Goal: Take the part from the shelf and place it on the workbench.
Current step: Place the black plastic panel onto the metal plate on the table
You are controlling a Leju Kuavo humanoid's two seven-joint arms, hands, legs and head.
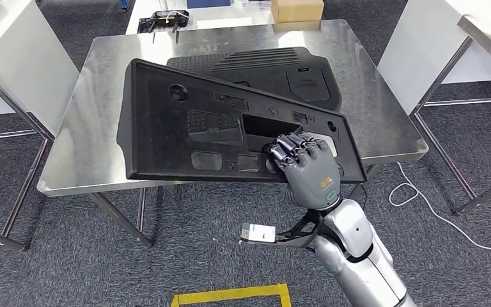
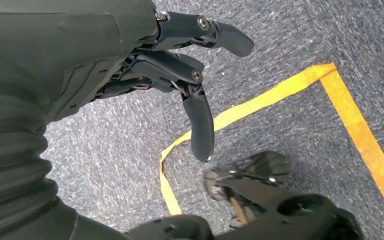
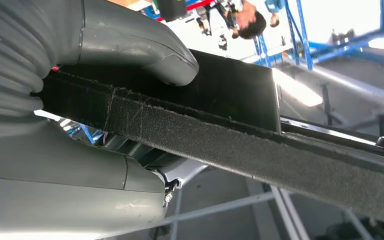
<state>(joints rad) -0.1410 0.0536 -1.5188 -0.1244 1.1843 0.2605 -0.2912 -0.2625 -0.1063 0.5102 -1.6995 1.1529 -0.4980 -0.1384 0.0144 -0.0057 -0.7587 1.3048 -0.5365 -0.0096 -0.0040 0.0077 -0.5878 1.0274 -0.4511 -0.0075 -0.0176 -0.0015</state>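
Nearest me, at the lower right of the head view, my right arm rises to my right hand (image 1: 307, 171), whose fingers curl over the near edge of the part (image 1: 224, 128), a big flat black panel; in the right wrist view the thumb (image 3: 145, 47) presses one face of that felt-edged panel while the rest of the hand closes on the other, so I read the grip as firm. My left hand (image 2: 180, 70) hangs over the grey carpet by a strip of yellow floor tape (image 2: 260, 100), fingers loosely apart and holding nothing. The part sits in the middle of the head view, tilted, its near long edge overhanging the front edge of the steel worktop (image 1: 390, 137) and its far edge raised toward the upper left; I cannot tell whether any of it is resting on the steel or on what lies behind. Just beyond, partly under it, a second black panel (image 1: 275, 70) lies flat on the worktop. Further back, at the top of the frame, there is a cardboard box (image 1: 297, 11) and a small dark tool (image 1: 163, 21) on another surface. By my judgement the fetch from the shelf is finished and the part is over its destination; what remains is to lower it flat, make sure it is supported, and let go.
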